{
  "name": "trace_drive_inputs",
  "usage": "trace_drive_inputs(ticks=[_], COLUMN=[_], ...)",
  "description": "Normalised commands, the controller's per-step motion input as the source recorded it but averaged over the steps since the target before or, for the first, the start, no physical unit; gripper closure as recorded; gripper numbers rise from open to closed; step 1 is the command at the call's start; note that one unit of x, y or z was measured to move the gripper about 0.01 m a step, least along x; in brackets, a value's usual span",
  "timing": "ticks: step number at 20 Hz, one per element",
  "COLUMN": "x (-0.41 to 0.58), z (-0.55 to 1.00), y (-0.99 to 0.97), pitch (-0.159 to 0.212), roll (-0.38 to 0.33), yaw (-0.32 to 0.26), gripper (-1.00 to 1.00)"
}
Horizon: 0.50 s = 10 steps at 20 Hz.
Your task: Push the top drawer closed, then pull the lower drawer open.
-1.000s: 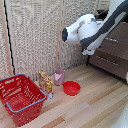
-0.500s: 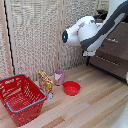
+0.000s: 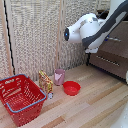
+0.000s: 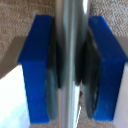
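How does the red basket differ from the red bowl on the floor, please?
The red basket is much larger than the red bowl. The basket is rectangular, the bowl round. The basket's walls are an open lattice with bluish trim at the rim, while the bowl is solid and plain. The basket sits further to the exterior view's left than the bowl. Both are red, stand upright on the wooden floor and look empty.

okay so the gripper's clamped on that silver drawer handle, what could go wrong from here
1. The blue fingers pinch the smooth, rounded silver bar handle; under load it might slip out.
2. In the exterior view the gripped handle shows, so slip there could be seen.
3. It holds the upper drawer; only the lower drawer shows clearly.
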Motion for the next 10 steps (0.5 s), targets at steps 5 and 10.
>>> trace_drive_inputs(ticks=[5, 10], x=[-0.058, -0.115], z=[0.38, 0.27], y=[-0.87, -0.85], pitch=[-0.032, -0.036], roll=[-0.057, -0.068], yaw=[0.01, 0.008], gripper=[1.0, 1.0])
